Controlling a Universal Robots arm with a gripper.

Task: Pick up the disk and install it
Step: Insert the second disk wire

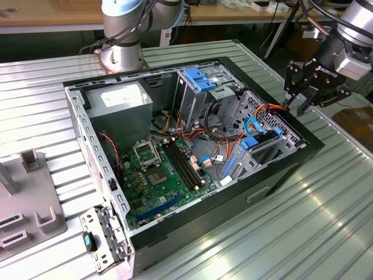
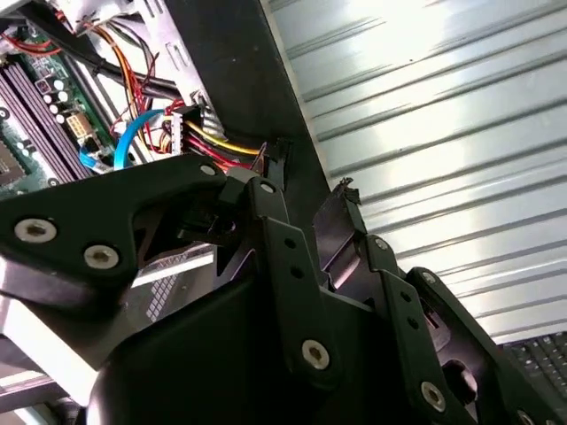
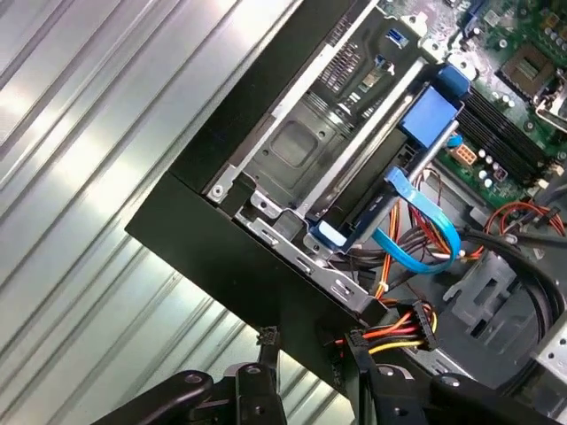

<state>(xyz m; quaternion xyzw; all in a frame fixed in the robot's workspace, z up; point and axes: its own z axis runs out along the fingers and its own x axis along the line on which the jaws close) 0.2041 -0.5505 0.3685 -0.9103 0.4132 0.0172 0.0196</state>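
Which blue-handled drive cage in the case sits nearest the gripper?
The lower cage on the exterior view's right, beneath the gripper; the tall cage stands farther back.

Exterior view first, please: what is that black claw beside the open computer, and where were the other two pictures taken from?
The exterior view comes from a camera standing off the machine. The black claw is the hand of a robot arm. It hangs over the rim of an open computer case, at the exterior view's right. The case lies on a ribbed metal table, with a green circuit board and a grey power supply box inside.

The two wrist views come from cameras riding on the arm, looking past the hand's fingers at the case. The fingers stand apart with nothing between them.

A blue-railed part sits in a metal bay near the hand. It may be the disk, but I cannot tell for sure.
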